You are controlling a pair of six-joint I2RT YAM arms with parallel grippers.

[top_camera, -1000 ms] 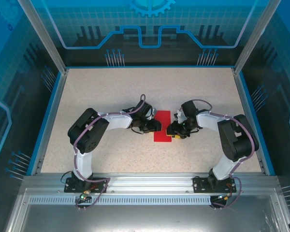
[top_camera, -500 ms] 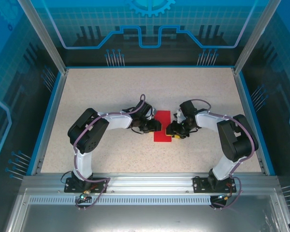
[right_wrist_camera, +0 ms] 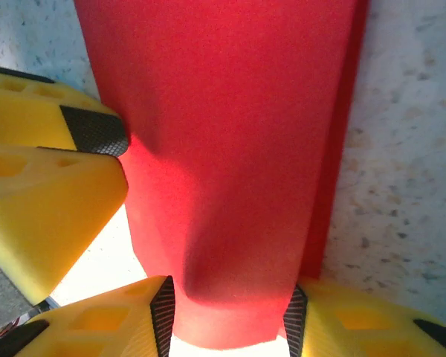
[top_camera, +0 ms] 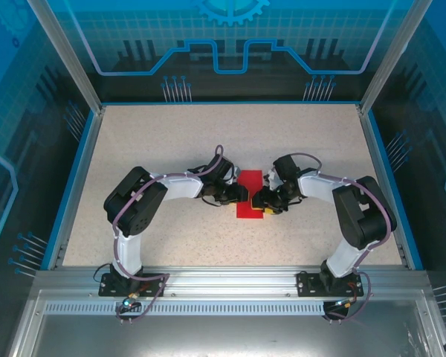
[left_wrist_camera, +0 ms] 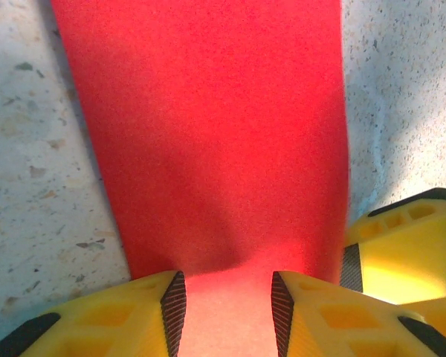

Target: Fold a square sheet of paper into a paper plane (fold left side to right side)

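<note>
— Since you're nearer, where's the sheet of paper sitting?

— Flat on the worktop, folded into one narrow red strip. The left tool is down on the strip's left edge and the right tool is on its right edge. Their tips nearly meet across it.

— Clamped on it?

— Can't tell. On each tool the yellow fingers stand part-way apart, and the paper humps up between the black pads. Whether they pinch it or only press on it, I can't make out.

— Is it one layer?

— No. Beside the right tool a lower layer shows past the upper one along one long edge.

— And the count?

— One sheet, two tools, two fingers on each.
</note>
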